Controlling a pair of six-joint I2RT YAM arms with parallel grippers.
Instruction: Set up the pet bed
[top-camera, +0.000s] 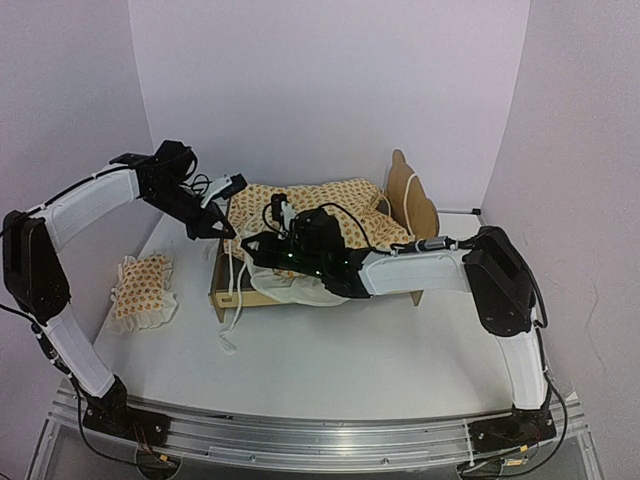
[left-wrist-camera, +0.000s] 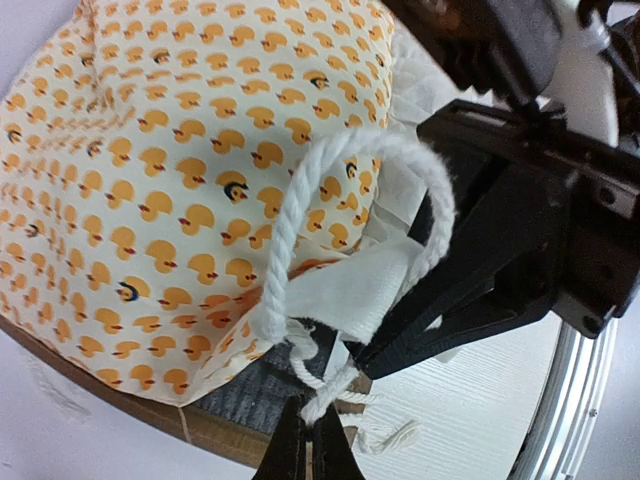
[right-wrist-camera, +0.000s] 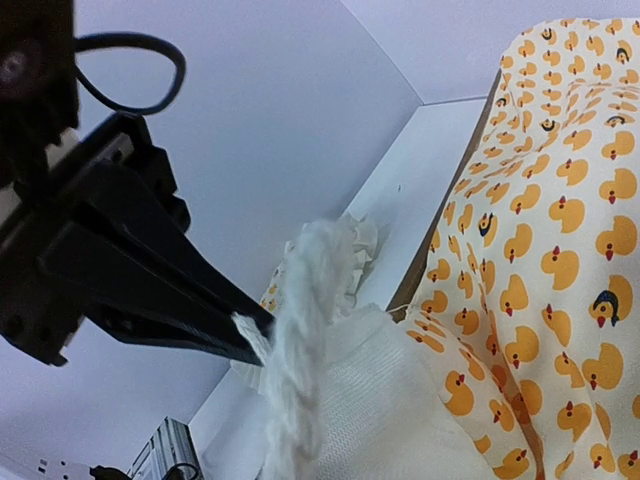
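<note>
The pet bed's light-wood frame stands mid-table, its scalloped headboard at the right. Cream duck-print bedding lies bunched on top, its white underside spilling over the front. The matching ruffled pillow rests on the table to the left. At the bed's left corner my left gripper is shut on the bedding's white cord, just below a knot. My right gripper meets it there, shut on the same cord's loop and a fold of white cloth. The dark grey base shows under the bedding.
A loose end of cord trails from the bed's left corner onto the white table. White walls close in the back and both sides. An aluminium rail runs along the near edge.
</note>
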